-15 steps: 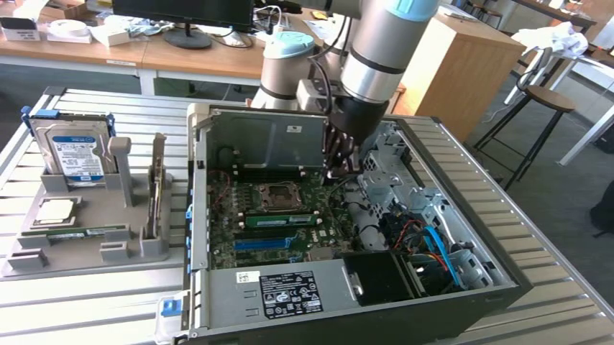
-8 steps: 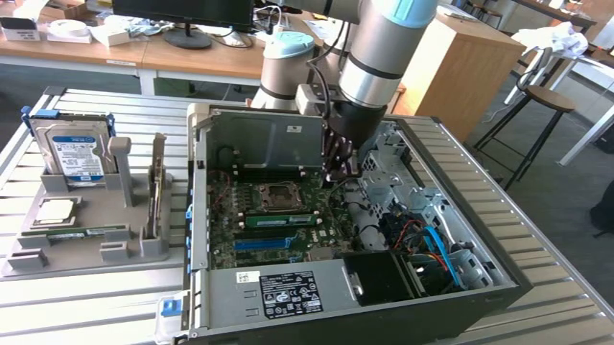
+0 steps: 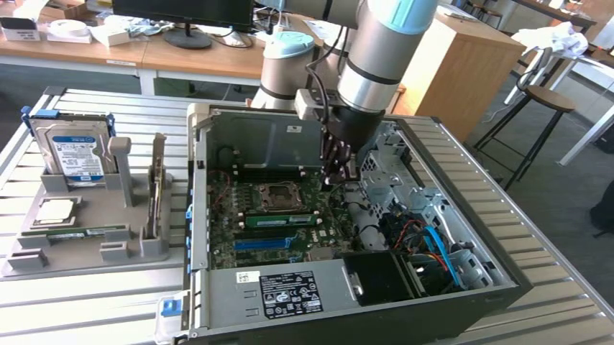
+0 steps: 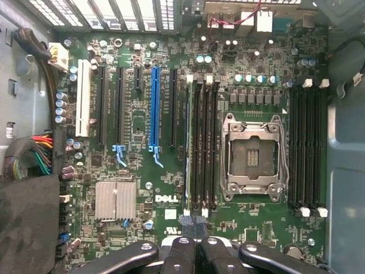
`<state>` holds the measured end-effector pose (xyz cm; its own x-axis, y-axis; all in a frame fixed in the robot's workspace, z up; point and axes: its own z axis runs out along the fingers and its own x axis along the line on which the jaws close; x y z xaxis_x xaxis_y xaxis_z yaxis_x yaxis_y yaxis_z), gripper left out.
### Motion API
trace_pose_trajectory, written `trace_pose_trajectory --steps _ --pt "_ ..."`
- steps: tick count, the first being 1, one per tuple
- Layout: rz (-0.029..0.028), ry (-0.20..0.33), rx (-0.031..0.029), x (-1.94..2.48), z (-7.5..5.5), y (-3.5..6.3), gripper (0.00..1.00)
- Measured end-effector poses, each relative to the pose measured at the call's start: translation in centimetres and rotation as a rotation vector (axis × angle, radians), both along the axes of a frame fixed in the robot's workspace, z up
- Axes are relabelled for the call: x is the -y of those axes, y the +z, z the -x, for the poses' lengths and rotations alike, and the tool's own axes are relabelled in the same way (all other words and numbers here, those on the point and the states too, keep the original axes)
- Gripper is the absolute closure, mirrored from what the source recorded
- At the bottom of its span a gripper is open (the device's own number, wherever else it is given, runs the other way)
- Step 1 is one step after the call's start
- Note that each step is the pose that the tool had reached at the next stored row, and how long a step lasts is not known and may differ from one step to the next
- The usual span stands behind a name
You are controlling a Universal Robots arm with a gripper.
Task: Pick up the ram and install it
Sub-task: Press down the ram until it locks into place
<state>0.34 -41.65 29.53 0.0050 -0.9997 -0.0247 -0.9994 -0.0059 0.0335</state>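
Note:
The ram (image 3: 283,219), a narrow green stick with a white label, stands on edge in a memory slot of the motherboard (image 3: 287,244) inside the open computer case. The wrist view looks down on it edge-on as a thin pale line, the ram (image 4: 188,142), beside the black empty slots next to the processor socket (image 4: 251,157). My gripper (image 3: 338,178) hangs inside the case above the board, a little toward the exterior view's right of the stick. In the wrist view the gripper (image 4: 192,224) is shut, its fingers (image 4: 181,251) pressed together with nothing between them, just off one end of the stick.
A grey fixture (image 3: 86,251) on the exterior view's left holds a hard drive (image 3: 67,147), an upright expansion card (image 3: 157,190), a processor (image 3: 56,212) and another flat green stick (image 3: 77,232). Case walls (image 3: 249,136), the power supply (image 3: 278,291) and cables (image 3: 432,241) crowd the board. A long blue slot (image 4: 154,108) lies nearby.

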Motion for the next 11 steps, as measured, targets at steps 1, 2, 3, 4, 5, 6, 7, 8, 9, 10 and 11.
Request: trace_pose_trajectory --steps 1,2,3,4,5,6,7,8,9,10,11 --pt "0.0002 0.000 -0.0001 0.00 0.0 -0.10 0.90" --pt "0.0002 0.000 0.0000 0.00 0.0 -0.21 0.90" --pt "0.0002 0.000 0.0000 0.00 0.0 -0.32 0.90" --pt "0.0001 0.000 0.0000 0.00 0.0 -0.43 0.90" --pt "0.0000 0.000 0.0000 0.00 0.0 -0.56 0.90" --pt "0.0000 0.000 0.0000 0.00 0.0 -0.68 0.90" --pt "0.0001 0.000 -0.0001 0.00 0.0 -0.78 0.90" --pt "0.0001 0.000 0.0000 0.00 0.0 -0.90 0.90" --pt "0.0002 0.000 -0.0001 0.00 0.0 -1.01 0.90" --pt "0.0002 0.000 0.0000 0.00 0.0 -1.11 0.90" --pt "0.0002 0.000 0.0000 0.00 0.0 -1.21 0.90"
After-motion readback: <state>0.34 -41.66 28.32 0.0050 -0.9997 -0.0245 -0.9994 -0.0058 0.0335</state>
